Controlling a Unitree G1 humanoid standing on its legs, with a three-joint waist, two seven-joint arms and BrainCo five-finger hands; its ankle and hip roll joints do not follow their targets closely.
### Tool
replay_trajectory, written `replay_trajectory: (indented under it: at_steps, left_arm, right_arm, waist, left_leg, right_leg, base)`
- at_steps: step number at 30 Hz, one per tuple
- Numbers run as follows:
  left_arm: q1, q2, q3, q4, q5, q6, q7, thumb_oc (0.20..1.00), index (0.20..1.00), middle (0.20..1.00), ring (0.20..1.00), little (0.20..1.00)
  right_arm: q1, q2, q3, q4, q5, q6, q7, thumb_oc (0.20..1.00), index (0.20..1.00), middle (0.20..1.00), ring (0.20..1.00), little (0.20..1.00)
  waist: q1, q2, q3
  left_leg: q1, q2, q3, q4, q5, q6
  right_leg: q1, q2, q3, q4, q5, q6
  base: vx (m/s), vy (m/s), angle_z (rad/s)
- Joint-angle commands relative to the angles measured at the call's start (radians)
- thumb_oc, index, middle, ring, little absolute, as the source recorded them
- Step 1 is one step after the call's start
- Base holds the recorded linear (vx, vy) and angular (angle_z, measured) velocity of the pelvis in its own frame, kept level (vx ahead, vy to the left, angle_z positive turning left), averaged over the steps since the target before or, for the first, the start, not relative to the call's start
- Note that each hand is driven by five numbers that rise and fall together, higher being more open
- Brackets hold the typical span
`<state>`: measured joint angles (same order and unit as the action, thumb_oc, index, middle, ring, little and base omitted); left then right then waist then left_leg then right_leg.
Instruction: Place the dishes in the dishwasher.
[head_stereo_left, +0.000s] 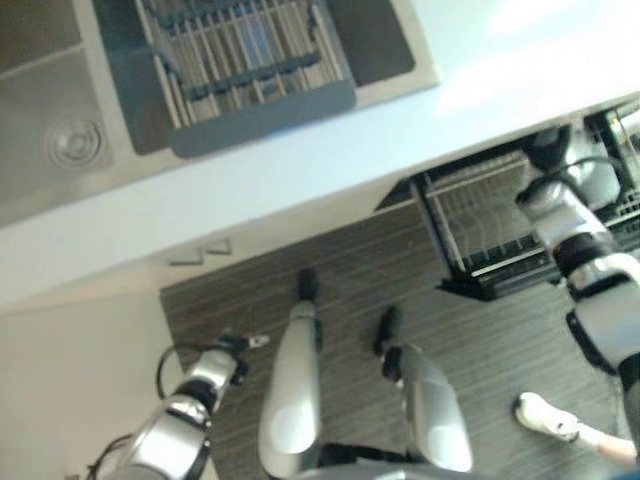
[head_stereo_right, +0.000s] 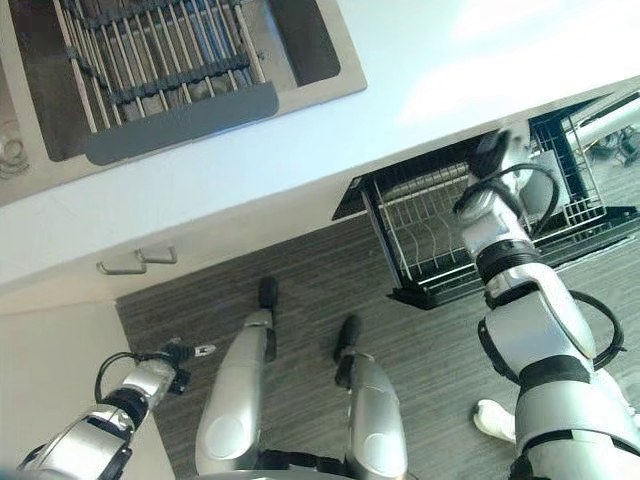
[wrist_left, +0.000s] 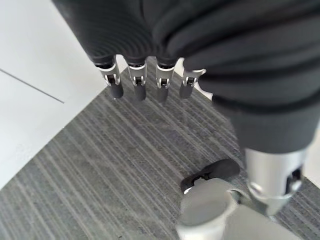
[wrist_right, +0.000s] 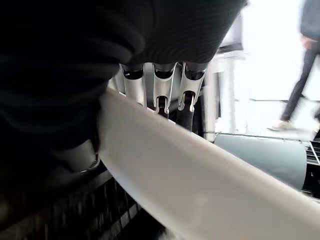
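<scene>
Right hand (wrist_right: 165, 92) grasping a white plate (wrist_right: 210, 185) above the dishwasher rack (head_stereo_right: 430, 235); a tilted entry could strike wires. Left hand (wrist_left: 145, 82) hangs relaxed.

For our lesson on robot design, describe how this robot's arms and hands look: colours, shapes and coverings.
Both arms are glossy silver-grey rounded shells with black bands at the joints. The left hand and right hand each have a dark ribbed cover over the back and wrist, with slim silver fingers in a row; the left hand's fingers end in dark tips.

Silver-grey arms are seen, each ending in a dark ribbed wrist cover; the left hand (wrist_left: 145, 82) and right hand (wrist_right: 165, 90) are fitted with silver, dark-tipped fingers.
</scene>
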<state>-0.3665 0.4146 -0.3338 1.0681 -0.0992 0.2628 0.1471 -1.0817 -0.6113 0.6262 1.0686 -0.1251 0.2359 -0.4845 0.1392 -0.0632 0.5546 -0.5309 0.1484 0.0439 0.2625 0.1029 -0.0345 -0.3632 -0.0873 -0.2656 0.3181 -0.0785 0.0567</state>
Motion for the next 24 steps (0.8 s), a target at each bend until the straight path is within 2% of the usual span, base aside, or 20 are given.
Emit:
replay_trajectory:
  at_steps: [1, 2, 3, 4, 8, 15, 19, 24]
  left_arm:
    - [-0.007, -0.007, -0.033, 0.006, 0.027, -0.028, 0.021, 1.000, 1.000, 1.000, 1.000, 1.000]
    - [-0.007, -0.007, -0.036, 0.011, 0.026, -0.037, 0.026, 1.000, 1.000, 1.000, 1.000, 1.000]
    - [-0.010, -0.007, -0.038, 0.011, 0.026, -0.042, 0.029, 1.000, 1.000, 1.000, 1.000, 1.000]
    - [-0.008, -0.009, -0.041, 0.013, 0.027, -0.047, 0.032, 1.000, 1.000, 1.000, 1.000, 1.000]
    - [-0.023, -0.017, -0.048, 0.012, 0.030, -0.063, 0.045, 1.000, 1.000, 1.000, 1.000, 1.000]
    - [-0.055, -0.030, -0.062, 0.015, 0.027, -0.068, 0.054, 1.000, 1.000, 1.000, 1.000, 1.000]
    - [-0.068, -0.037, -0.069, 0.020, 0.009, -0.090, 0.068, 1.000, 1.000, 1.000, 1.000, 1.000]
    - [-0.076, -0.041, -0.074, 0.031, -0.006, -0.106, 0.084, 1.000, 1.000, 1.000, 1.000, 1.000]
  right_arm:
    - [-0.033, -0.066, 0.008, -0.082, -0.082, -0.020, -0.011, 0.200, 0.200, 0.200, 0.200, 0.200]
    - [-0.022, -0.052, 0.018, -0.070, -0.070, -0.022, -0.006, 0.200, 0.200, 0.200, 0.200, 0.200]
    - [-0.019, -0.046, 0.019, -0.066, -0.063, -0.022, -0.008, 0.200, 0.200, 0.200, 0.200, 0.200]
    - [-0.010, -0.034, 0.025, -0.062, -0.057, -0.023, -0.015, 0.200, 0.200, 0.200, 0.200, 0.200]
    - [0.006, 0.014, 0.021, -0.025, -0.077, -0.042, -0.036, 0.200, 0.200, 0.200, 0.200, 0.200]
    - [-0.019, 0.039, 0.045, -0.005, -0.155, -0.046, -0.024, 0.200, 0.200, 0.200, 0.200, 0.200]
    - [-0.039, 0.043, 0.071, 0.015, -0.229, 0.004, -0.067, 0.200, 0.200, 0.200, 0.200, 0.200]
    - [-0.049, 0.034, 0.086, 0.021, -0.233, 0.078, -0.121, 0.200, 0.200, 0.200, 0.200, 0.200]
  waist:
    - [0.039, 0.022, -0.035]
    - [0.040, 0.018, -0.035]
    - [0.043, 0.020, -0.035]
    - [0.042, 0.018, -0.035]
    - [0.047, 0.025, -0.035]
    - [0.050, 0.040, -0.035]
    - [0.052, 0.053, -0.035]
    - [0.047, 0.063, -0.035]
  left_leg:
    - [0.058, -0.062, 0.022, 0.008, -0.124, 0.040]
    - [0.060, -0.066, 0.017, 0.016, -0.152, 0.037]
    - [0.042, -0.063, 0.019, 0.010, -0.125, 0.042]
    - [0.047, -0.067, 0.015, 0.021, -0.153, 0.038]
    - [0.001, -0.072, 0.009, 0.044, -0.158, 0.043]
    - [-0.066, -0.084, 0.001, 0.070, -0.159, 0.048]
    - [-0.116, -0.095, -0.004, 0.077, -0.154, 0.054]
    - [-0.153, -0.095, -0.006, 0.084, -0.153, 0.053]
  right_leg:
    - [-0.054, -0.013, 0.020, 0.133, -0.042, 0.031]
    - [-0.053, -0.015, 0.027, 0.146, -0.065, 0.040]
    - [-0.069, -0.012, 0.018, 0.138, -0.042, 0.031]
    - [-0.066, -0.015, 0.028, 0.153, -0.065, 0.041]
    - [-0.111, -0.019, 0.025, 0.185, -0.070, 0.040]
    - [-0.187, -0.038, 0.022, 0.238, -0.077, 0.042]
    - [-0.245, -0.047, 0.023, 0.270, -0.081, 0.043]
    - [-0.286, -0.050, 0.027, 0.289, -0.084, 0.043]
  base:
    - [0.04, -0.081, 0.02]
    - [-0.02, -0.049, 0.04]
    - [0.05, -0.049, 0.07]
    - [-0.02, -0.022, 0.11]
    - [-0.02, -0.023, 0.08]
    - [-0.04, 0.007, 0.05]
    - [-0.04, 0.031, 0.04]
    - [-0.01, 0.007, 0.00]
